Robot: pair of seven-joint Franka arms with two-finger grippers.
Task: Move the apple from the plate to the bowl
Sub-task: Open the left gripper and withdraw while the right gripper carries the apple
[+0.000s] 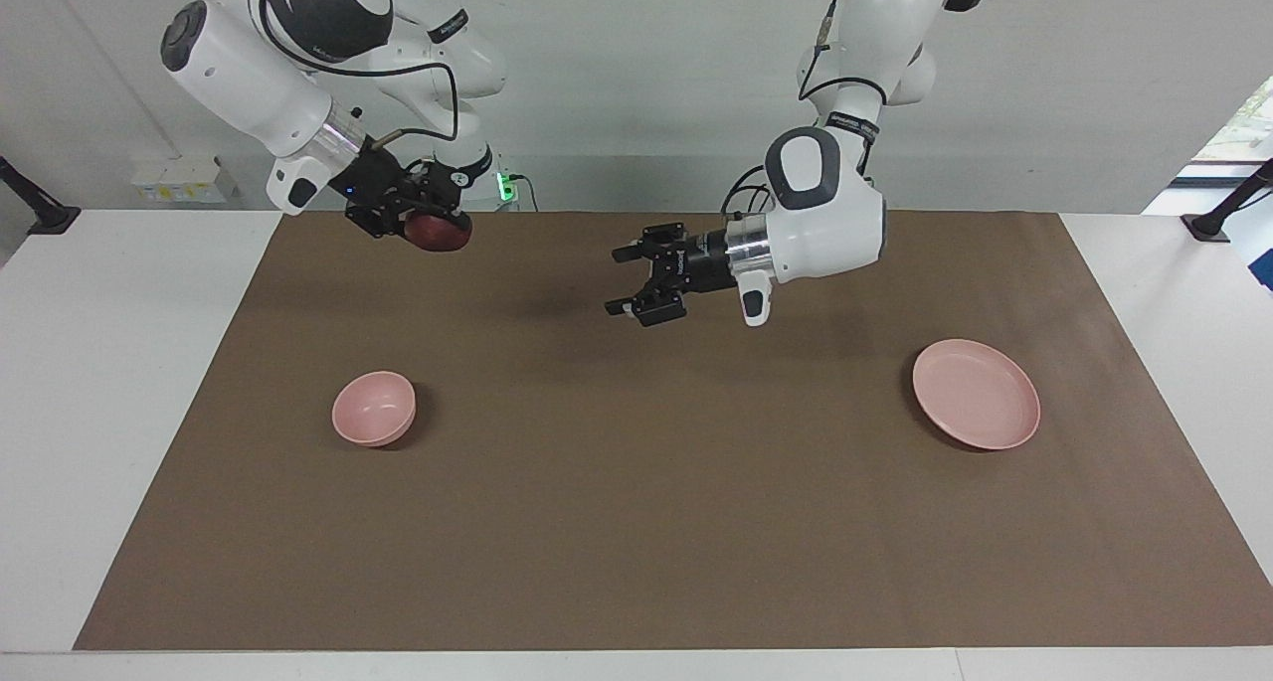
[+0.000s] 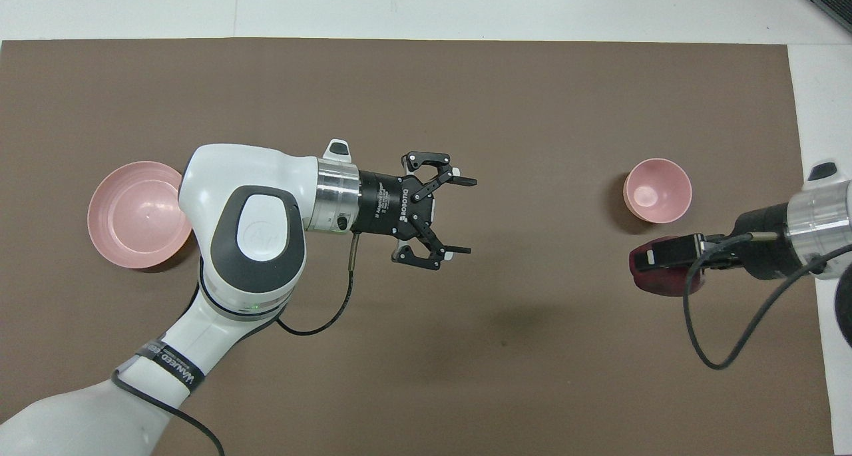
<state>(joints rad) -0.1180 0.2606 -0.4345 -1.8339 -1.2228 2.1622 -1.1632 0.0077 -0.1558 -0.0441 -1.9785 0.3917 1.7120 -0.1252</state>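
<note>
Apple (image 1: 438,232) — dark red, held aloft in the right gripper (image 1: 423,226), whose fingers are clamped on it. It hangs over the brown mat (image 1: 636,522) at the right arm's end of the table, not in the bowl and not on the plate. The facing view shows the fruit's rounded underside clear of the mat, with the black fingers wrapped about its upper part. The overhead view shows instead a black finger (image 2: 665,255) lying across the top of the apple (image 2: 655,281), and places the fruit just beside the bowl's rim, on the robots' side of it, not over its opening.

Bowl (image 1: 374,408) — small, deep, pale pink, upright on the mat, nothing in it; the overhead view looks straight into its hollow (image 2: 657,190).

Plate (image 1: 976,394) — wide, shallow, pale pink, nothing on it, at the left arm's end of the mat, well apart from the bowl. In the overhead view the left arm's white casing covers one edge of the plate (image 2: 130,213); the facing view shows it whole.

Left gripper (image 1: 625,281) — fingers spread wide, holding nothing, raised over the middle of the mat between bowl and plate. The overhead view shows both fingertips well apart (image 2: 462,216); the facing view shows its height above the mat.
</note>
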